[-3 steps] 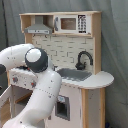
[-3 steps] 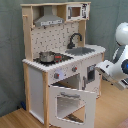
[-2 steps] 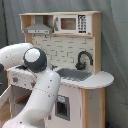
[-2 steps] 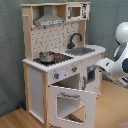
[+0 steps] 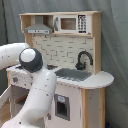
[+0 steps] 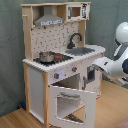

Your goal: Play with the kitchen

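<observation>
White arm links [image 5: 37,97] fill the first exterior view's left foreground, barely shifted from a second ago, so play has hardly advanced. Going rightward in the second exterior view, the kitchen [image 6: 37,65] stands centre, its steel pot [image 6: 46,56] on the hob, contents hidden, the oven door [image 6: 70,102] hanging open, the grey sink [image 6: 82,50] apparently empty. I cannot tell the jaws' state.

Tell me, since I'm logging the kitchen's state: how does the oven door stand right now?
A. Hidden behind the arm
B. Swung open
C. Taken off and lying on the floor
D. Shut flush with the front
B: in the second exterior view the oven door hangs swung out from the kitchen front, leaving the dark oven cavity behind it exposed.
</observation>
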Tool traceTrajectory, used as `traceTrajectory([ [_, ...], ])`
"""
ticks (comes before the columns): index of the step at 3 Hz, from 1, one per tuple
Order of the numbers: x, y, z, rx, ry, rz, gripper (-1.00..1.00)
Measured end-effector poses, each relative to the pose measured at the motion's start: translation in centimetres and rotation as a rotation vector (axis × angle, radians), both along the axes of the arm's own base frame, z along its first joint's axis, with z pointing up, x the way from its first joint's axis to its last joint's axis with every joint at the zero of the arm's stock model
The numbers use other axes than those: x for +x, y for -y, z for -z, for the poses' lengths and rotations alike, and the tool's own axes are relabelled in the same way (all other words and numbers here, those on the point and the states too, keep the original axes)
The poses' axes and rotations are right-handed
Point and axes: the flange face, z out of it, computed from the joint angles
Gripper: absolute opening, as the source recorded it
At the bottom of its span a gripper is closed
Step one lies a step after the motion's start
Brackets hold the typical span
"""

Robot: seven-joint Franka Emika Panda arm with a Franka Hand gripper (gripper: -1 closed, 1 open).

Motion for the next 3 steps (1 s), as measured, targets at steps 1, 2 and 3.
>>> traceTrajectory([
  [1, -0.1, -1.6, -0.2, -0.034, 0.018, -0.035, 1.0],
  [2, -0.4, -3.4, -0.1, -0.073, 0.04, -0.068, 1.0],
  [3, -0.6, -4.6, 0.1, -0.1, 0.057, -0.087, 1.0],
])
